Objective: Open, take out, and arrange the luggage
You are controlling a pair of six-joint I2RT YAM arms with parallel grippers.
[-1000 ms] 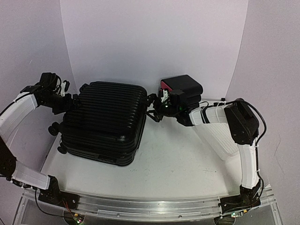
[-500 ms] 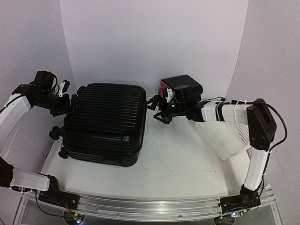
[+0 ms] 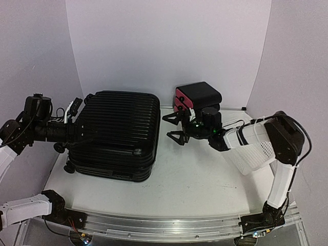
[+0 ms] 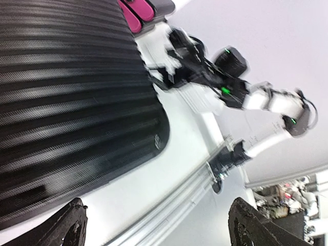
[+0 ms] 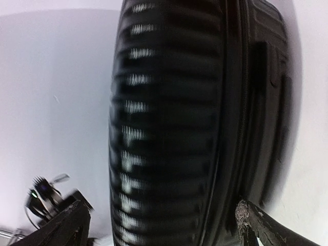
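The step in hand looked to be the opening itself, and it would go best with the two arms sharing the work. The right gripper (image 3: 174, 128) hung with its jaws spread wide and nothing between them, just off the end of the suitcase (image 3: 114, 134), which lay straight ahead of its fingertips. From there it would want to line up on the zipper seam (image 5: 237, 118) that ran across its own view. It would also need to find the pull first, since no pull could be made out in the blur. The left gripper (image 4: 158, 220) was likewise released and empty at the opposite end, with the ribbed lid spreading out just ahead of its fingers. It seemed well placed to press down and steady the shell, so that a tug on the zipper would not drag the whole case across the table (image 3: 205, 179). Care would be needed with the stacked boxes (image 3: 197, 97) just behind the right gripper and the white basket (image 3: 251, 148) under its forearm. The suitcase itself was large, black and hard-shelled, ridged from end to end with a dull sheen. It lay flat on its broad face, fully closed, with small black wheels (image 3: 60, 147) poking out under the left gripper.
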